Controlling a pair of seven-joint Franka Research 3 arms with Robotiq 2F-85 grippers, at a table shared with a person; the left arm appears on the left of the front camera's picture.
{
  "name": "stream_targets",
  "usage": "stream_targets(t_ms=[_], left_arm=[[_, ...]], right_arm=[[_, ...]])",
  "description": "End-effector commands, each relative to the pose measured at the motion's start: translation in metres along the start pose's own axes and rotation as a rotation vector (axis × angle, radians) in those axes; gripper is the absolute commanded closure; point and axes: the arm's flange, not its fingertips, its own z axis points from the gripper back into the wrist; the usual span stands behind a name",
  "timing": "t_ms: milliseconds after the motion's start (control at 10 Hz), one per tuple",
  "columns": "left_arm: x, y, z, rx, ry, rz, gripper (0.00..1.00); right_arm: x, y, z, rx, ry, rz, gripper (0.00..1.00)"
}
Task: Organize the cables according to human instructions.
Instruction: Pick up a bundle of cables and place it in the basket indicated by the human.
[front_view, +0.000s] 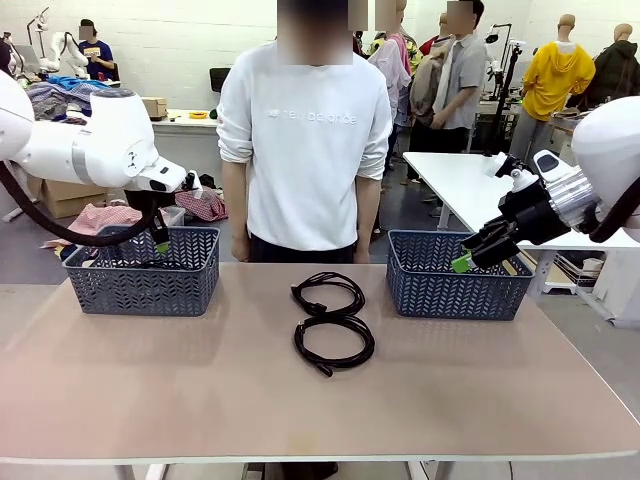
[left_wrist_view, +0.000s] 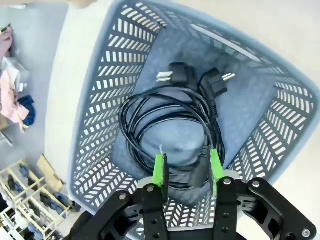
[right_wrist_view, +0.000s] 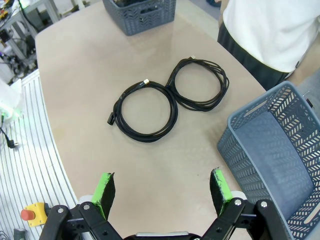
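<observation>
Two black data cables lie coiled mid-table, far coil (front_view: 297, 293) and near coil (front_view: 300, 343), touching in a figure-eight. This pair is the reference for all places below.

Left basket (front_view: 140, 285): well left of the pair, grey lattice. The left gripper (front_view: 160, 240) is lowered into it. In the wrist view the green pads (left_wrist_view: 160, 170) stand partly apart, straddling the near arc of a coiled cord (left_wrist_view: 135, 145) that rests on the basket floor. The bundle sits close to one pad but is not pinched, so I judge nothing is gripped. Two pinned plugs (left_wrist_view: 165, 75) show at the coil's far side, so there may be two cords here; I cannot separate them. The low wrist and slack fingers fit a drop-off inside the walls (left_wrist_view: 105, 75), so the coil stays contained.

Right basket (front_view: 460, 295): well right of the pair; its visible floor is bare. The right gripper (front_view: 462, 262) hovers by the basket's long front wall. Its fingers (right_wrist_view: 107, 192) are spread wide and hold nothing. Its camera looks back at the pair (right_wrist_view: 145, 138), a ready stance for a pick.

A person (front_view: 305, 150) stands behind the pair, arms down; no pointing is visible. The sorting looks partly done, with the pair on the table (front_view: 180, 380) left to assign.
</observation>
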Motion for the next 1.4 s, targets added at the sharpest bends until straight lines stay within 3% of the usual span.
stream_targets(t_ms=[0, 100, 200, 300, 400, 900, 1000, 1300], left_arm=[[0.0004, 0.0018, 0.0047, 0.011, 0.013, 0.02, 0.27], [-0.0006, 0.0018, 0.0055, 0.005, 0.015, 0.026, 0.41], [-0.0008, 0.0015, 0.0061, -0.003, 0.015, 0.03, 0.07], [-0.0005, 0.0008, 0.0069, -0.011, 0.015, 0.039, 0.22], [-0.0002, -0.0004, 0.0073, -0.015, 0.011, 0.041, 0.0], [-0.0001, -0.003, 0.0098, -0.016, -0.018, 0.087, 0.0], [0.001, -0.0016, 0.0037, -0.017, 0.006, 0.03, 0.0], [0.001, -0.0016, 0.0037, -0.017, 0.006, 0.03, 0.0]], right_arm=[[0.0005, -0.0035, -0.0012, 0.014, -0.035, 0.019, 0.0], [0.0005, -0.0035, -0.0012, 0.014, -0.035, 0.019, 0.0], [0.0005, -0.0035, -0.0012, 0.014, -0.035, 0.019, 0.0], [0.0005, -0.0035, -0.0012, 0.014, -0.035, 0.019, 0.0], [0.0005, -0.0035, -0.0012, 0.014, -0.035, 0.019, 0.0], [0.0005, -0.0035, -0.0012, 0.014, -0.035, 0.019, 0.0], [0.0005, -0.0035, -0.0012, 0.014, -0.035, 0.019, 0.0], [0.0005, -0.0035, -0.0012, 0.014, -0.035, 0.019, 0.0]])
